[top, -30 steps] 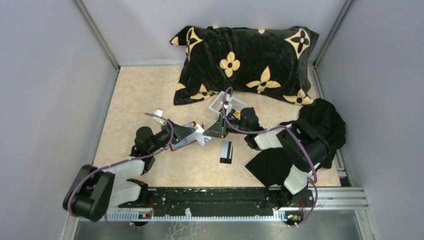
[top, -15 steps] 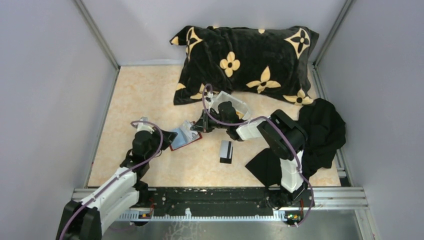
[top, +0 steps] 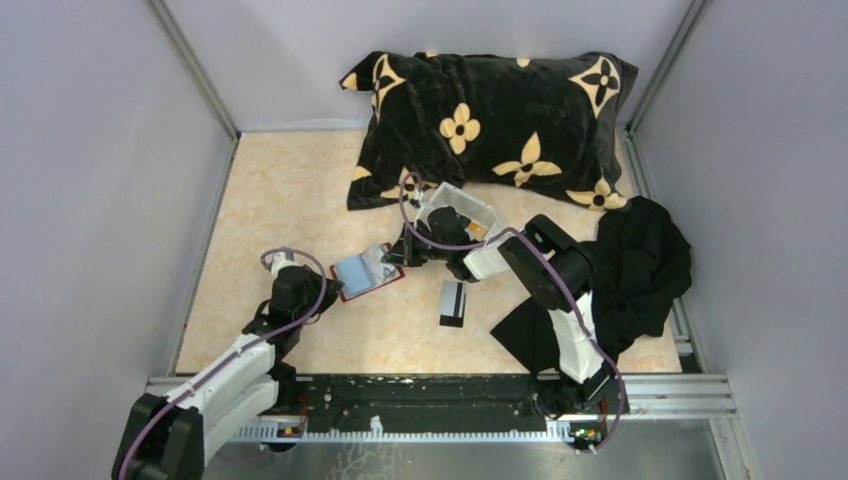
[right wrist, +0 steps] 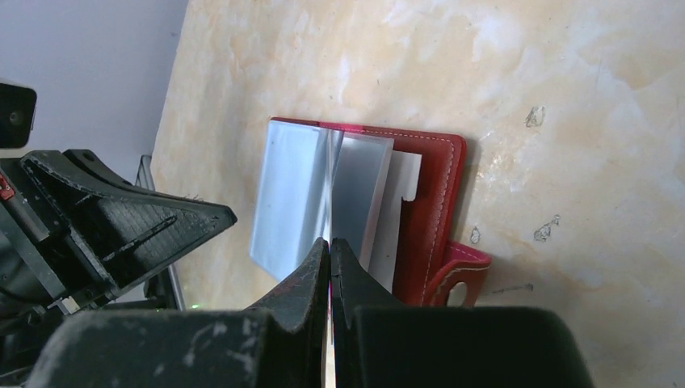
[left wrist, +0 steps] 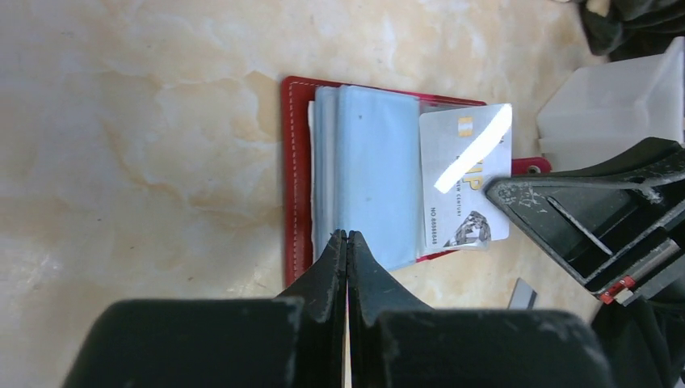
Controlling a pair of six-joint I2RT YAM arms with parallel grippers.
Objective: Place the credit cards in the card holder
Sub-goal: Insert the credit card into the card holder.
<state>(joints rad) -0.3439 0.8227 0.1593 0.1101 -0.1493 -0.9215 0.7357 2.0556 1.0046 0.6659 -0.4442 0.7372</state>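
The red card holder [top: 352, 272] lies open on the table, its greyish-blue pocket leaves up [left wrist: 376, 170] [right wrist: 440, 202]. My right gripper [top: 398, 255] [right wrist: 331, 240] is shut on a white credit card [left wrist: 460, 162], gripped at one edge and lying over the holder's right part; in the right wrist view that card shows edge-on. My left gripper [top: 320, 288] [left wrist: 346, 234] is shut, its tips at the near edge of the pocket leaves, and I see nothing pinched between them. A grey credit card with a black band [top: 452, 303] lies on the table to the right.
A small white tray [top: 470, 205] [left wrist: 606, 105] stands just behind the right gripper. A black pillow with tan flowers [top: 490, 120] fills the back. A black cloth [top: 640, 270] is heaped at the right, under the right arm.
The left gripper drew back from over the holder to its left edge and went from open to shut. The right gripper moved left with the card onto the holder.
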